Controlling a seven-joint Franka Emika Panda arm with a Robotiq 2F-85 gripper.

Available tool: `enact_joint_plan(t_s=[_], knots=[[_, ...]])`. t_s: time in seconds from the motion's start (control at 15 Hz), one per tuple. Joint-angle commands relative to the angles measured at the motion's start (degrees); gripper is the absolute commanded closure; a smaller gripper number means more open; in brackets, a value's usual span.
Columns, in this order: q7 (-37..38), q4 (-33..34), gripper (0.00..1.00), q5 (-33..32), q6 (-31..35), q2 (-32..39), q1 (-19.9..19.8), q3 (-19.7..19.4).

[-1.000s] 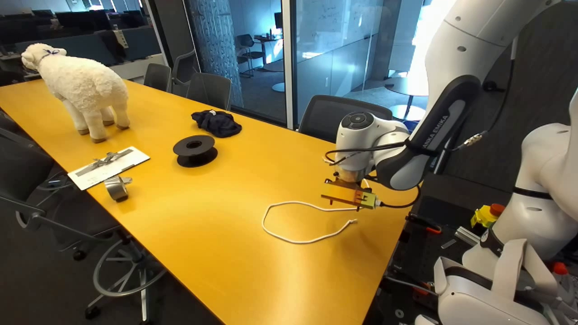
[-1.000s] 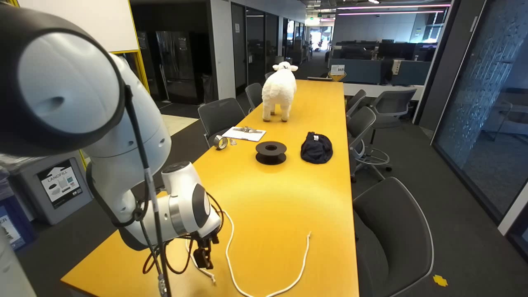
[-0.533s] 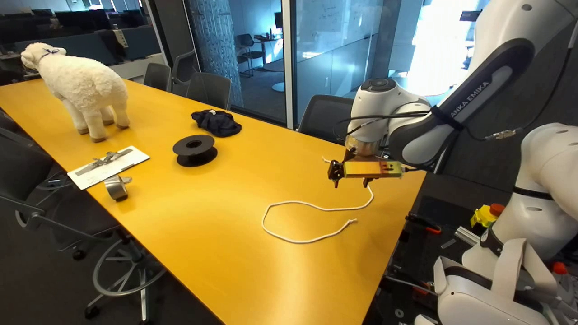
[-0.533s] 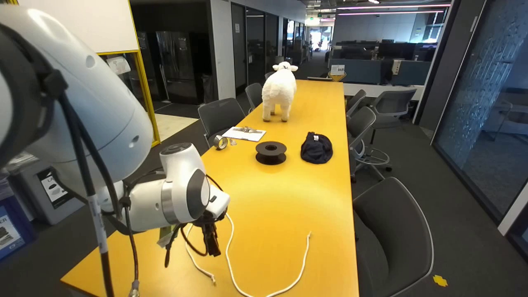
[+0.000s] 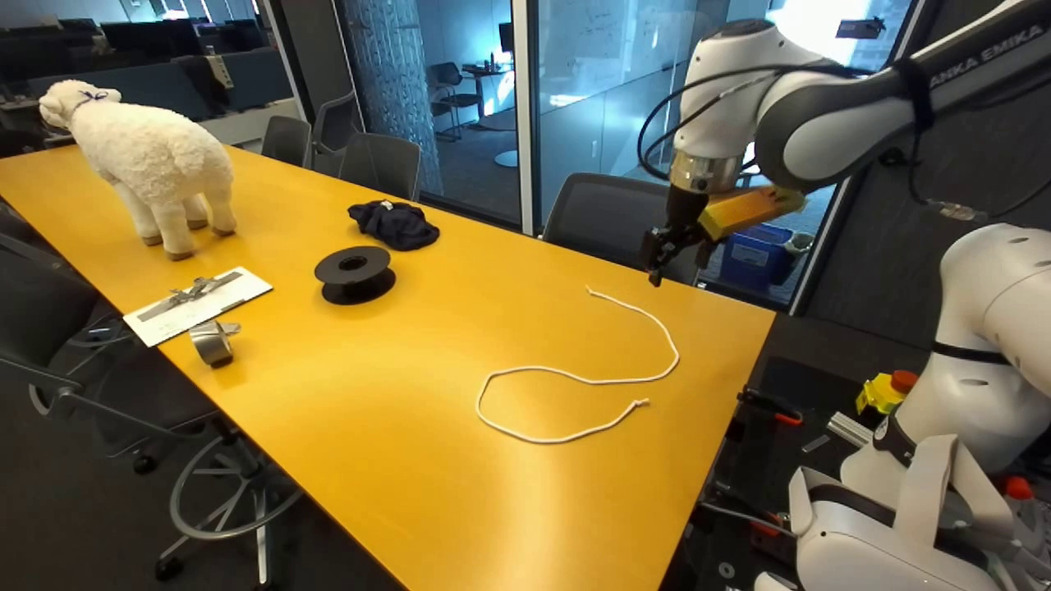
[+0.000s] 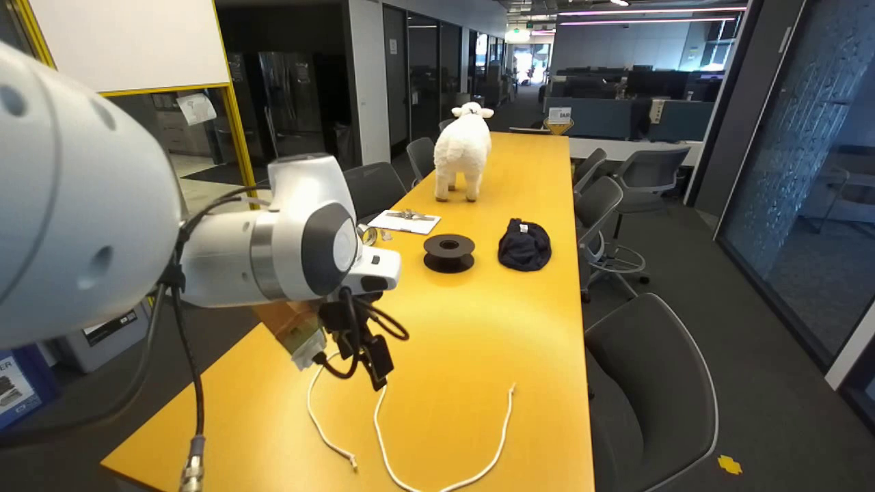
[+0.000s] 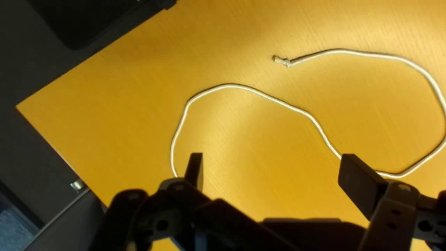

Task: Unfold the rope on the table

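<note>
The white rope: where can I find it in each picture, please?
In an exterior view: the rope lies mostly right of centre, fully visible.
In an exterior view: the rope is bottom centre, partly hidden.
Wrist view: the rope curves from middle to right edge, partly behind the gripper.
Shared landmark: the yellow table under it.

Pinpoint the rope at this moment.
In an exterior view, the rope lies curved on the robot's end of the table, mostly right of centre, with the black spool to its left.
</note>
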Motion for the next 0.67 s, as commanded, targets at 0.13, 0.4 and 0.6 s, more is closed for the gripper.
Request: enact_joint_plan(t_s=[0.13, 0.4, 0.6], knots=[[-21.61, 4.45, 0.0, -0.43, -9.85, -8.43, -8.0, 6.78], [-31.9, 3.55, 0.0, 1.35, -6.75, -7.62, -16.23, 13.91], [-41.36, 5.13, 0.0, 6.95, -8.37, -7.3, -17.58, 14.25]])
